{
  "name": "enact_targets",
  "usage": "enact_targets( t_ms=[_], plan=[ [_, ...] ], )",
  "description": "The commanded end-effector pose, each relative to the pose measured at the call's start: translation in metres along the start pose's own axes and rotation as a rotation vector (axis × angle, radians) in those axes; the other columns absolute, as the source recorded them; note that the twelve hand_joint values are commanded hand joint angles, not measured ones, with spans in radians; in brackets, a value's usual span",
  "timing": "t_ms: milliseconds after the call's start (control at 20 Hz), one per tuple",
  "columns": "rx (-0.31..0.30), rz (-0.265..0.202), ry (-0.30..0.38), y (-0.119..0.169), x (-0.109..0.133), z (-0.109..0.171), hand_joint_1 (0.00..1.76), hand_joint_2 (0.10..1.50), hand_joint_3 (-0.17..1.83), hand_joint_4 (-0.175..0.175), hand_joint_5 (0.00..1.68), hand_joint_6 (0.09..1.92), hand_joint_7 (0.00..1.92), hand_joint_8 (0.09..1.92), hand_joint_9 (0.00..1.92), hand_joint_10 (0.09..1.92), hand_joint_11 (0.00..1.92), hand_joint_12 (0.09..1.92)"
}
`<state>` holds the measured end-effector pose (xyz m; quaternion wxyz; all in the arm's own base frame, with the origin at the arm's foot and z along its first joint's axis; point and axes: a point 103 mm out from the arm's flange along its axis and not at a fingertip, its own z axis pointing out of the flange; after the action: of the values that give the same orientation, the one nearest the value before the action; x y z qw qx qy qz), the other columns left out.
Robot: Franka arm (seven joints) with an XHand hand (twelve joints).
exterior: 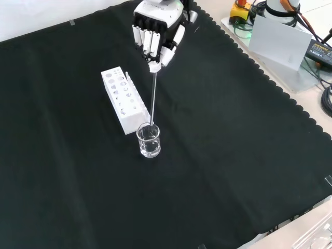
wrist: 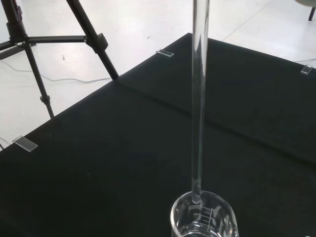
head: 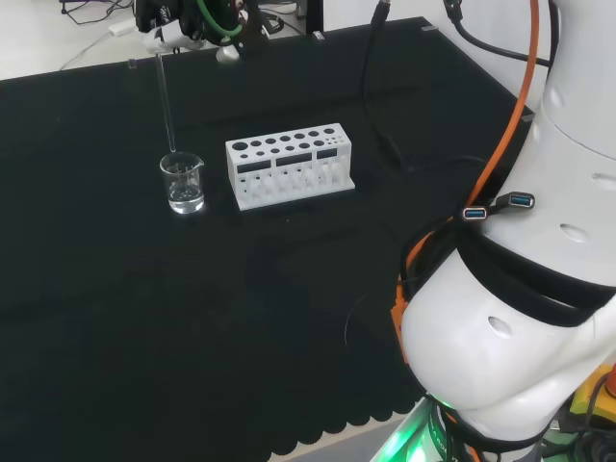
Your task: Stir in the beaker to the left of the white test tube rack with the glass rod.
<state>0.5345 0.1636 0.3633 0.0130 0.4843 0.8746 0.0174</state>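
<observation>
Glass rod (wrist: 199,98), pinched in the hand's (exterior: 155,31) curled fingers, reaches the beaker's (exterior: 149,140) rim; tip depth unclear.

One glass beaker (exterior: 149,141), one glass rod (exterior: 153,98), one white test tube rack (exterior: 123,99) and one hand (exterior: 155,28).

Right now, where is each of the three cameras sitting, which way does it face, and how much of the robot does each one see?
Head view: behind and above the arm's base, looking over the white arm links at the white test tube rack.
Front view: opposite the arm, looking down on the cloth; the hand enters from the top, pinching the glass rod.
Wrist view: at the wrist, looking down along the rod toward the beaker.
Shared: all three show rod and beaker, the rod's tip at the rim.
</observation>
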Motion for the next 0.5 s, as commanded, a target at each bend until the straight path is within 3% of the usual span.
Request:
enact_targets(
  t_ms=[50, 500],
  plan=[
    [0.01, 0.001, 0.029, 0.006, -0.008, 0.014, 1.31, 1.11, -0.17, -0.175, 1.3, 0.16, 1.19, 0.99, 1.64, 0.68, 1.6, 0.67],
    [0.025, 0.016, 0.027, 0.009, -0.019, 0.031, 1.31, 1.11, -0.17, -0.175, 1.31, 0.16, 1.19, 0.99, 1.64, 0.68, 1.6, 0.68]
  ],
)
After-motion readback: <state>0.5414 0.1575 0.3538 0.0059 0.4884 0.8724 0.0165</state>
